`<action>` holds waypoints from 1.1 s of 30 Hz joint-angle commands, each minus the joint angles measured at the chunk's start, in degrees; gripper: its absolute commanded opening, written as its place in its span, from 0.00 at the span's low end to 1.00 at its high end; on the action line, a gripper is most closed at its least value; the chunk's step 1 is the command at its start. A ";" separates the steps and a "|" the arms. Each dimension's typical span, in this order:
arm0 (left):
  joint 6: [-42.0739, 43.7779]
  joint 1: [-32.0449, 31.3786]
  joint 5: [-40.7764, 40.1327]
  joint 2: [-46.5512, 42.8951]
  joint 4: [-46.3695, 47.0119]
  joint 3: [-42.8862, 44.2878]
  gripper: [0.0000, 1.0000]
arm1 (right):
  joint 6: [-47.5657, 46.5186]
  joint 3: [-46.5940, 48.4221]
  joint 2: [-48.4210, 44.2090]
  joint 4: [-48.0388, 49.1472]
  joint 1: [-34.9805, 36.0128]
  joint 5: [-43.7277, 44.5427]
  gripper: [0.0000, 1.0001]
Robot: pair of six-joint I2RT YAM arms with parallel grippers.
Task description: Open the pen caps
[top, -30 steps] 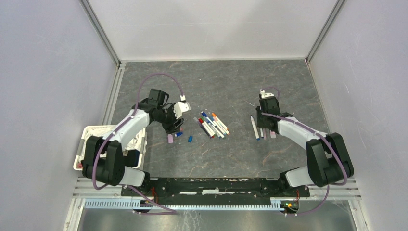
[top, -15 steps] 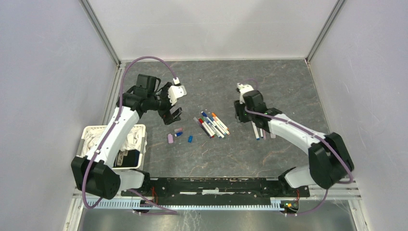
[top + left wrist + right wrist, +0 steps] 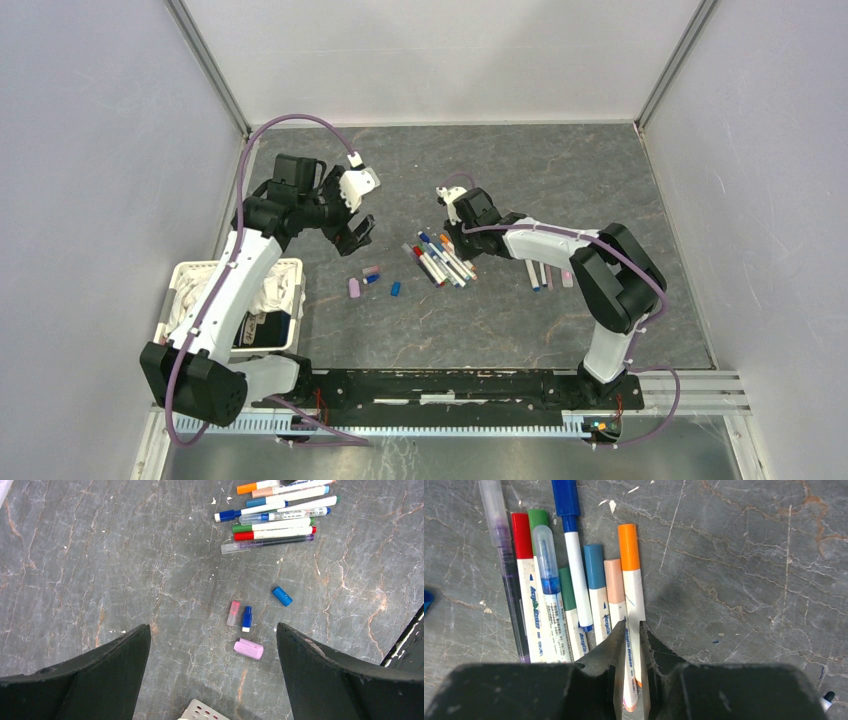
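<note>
My right gripper (image 3: 631,628) is just over the white barrel of the orange-capped pen (image 3: 634,587) at the 3 o'clock edge of the pen row (image 3: 574,590). Its long axis runs 12 to 6, with the orange cap (image 3: 628,547) toward 12. My left gripper (image 3: 212,628) gapes wide above the loose caps (image 3: 248,649).

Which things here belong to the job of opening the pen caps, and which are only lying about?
For the job: capped pens in the middle pile; orange-capped pen under the right fingers; loose caps; uncapped pens at the right.
Lying about: white basket; cloth inside it.
</note>
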 commanded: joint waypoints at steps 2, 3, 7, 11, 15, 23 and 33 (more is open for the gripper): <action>-1.35 0.22 1.47 0.88 -1.60 0.93 1.00 | -1.30 2.56 1.81 0.89 0.22 2.74 0.18; -1.37 0.22 1.93 1.18 -1.94 1.05 1.00 | -1.47 2.65 2.03 0.83 0.21 3.08 0.18; -1.78 0.22 2.79 1.66 -2.46 1.47 1.00 | -2.19 3.17 3.24 0.31 0.19 3.76 0.18; -2.05 0.22 2.55 1.63 -2.43 1.76 1.00 | -2.57 2.76 4.00 0.36 0.19 4.49 0.24; -2.16 0.22 2.52 1.30 -2.43 1.72 1.00 | -2.60 1.76 4.49 0.96 0.22 4.87 0.26; -2.37 0.22 5.08 2.04 -2.39 1.20 1.00 | -2.50 0.12 4.60 1.63 -0.18 5.84 0.22; 7.70 -0.24 12.66 1.97 -3.67 -4.09 1.00 | -2.28 3.01 -6.85 -0.75 -1.08 -7.14 0.00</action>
